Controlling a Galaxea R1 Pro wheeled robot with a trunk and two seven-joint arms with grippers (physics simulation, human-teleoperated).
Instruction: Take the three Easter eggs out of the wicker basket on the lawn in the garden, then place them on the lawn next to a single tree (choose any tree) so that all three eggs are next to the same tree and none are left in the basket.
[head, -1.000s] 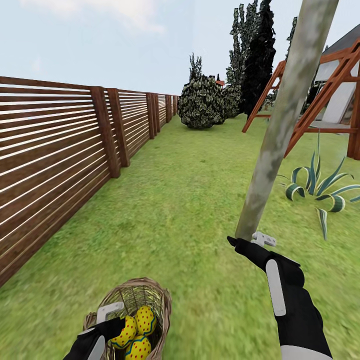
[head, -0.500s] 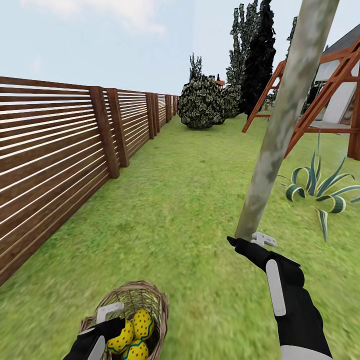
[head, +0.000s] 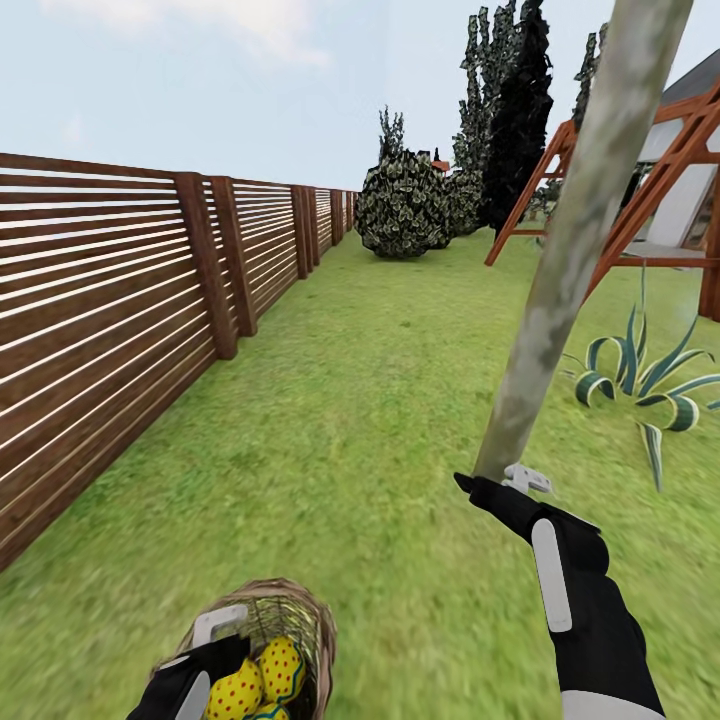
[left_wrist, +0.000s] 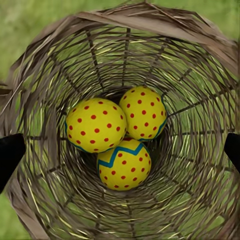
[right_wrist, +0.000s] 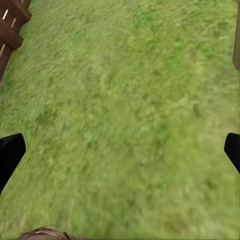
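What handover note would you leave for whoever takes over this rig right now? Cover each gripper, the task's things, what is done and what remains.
Left gripper: jaws open, poised over the wicker basket, holding nothing.
Right gripper: jaws open and empty above the lawn, close to the tree.
Easter eggs: all three lie together in the basket's bottom.
Done: no egg out yet.
Left: lift each egg out and set all three on the grass beside that one trunk.

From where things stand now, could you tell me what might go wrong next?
The three eggs lie packed touching in the deep basket; the open left gripper may nudge neighbours or snag the wicker. The right gripper sits near the tree trunk, so a swing could strike it.
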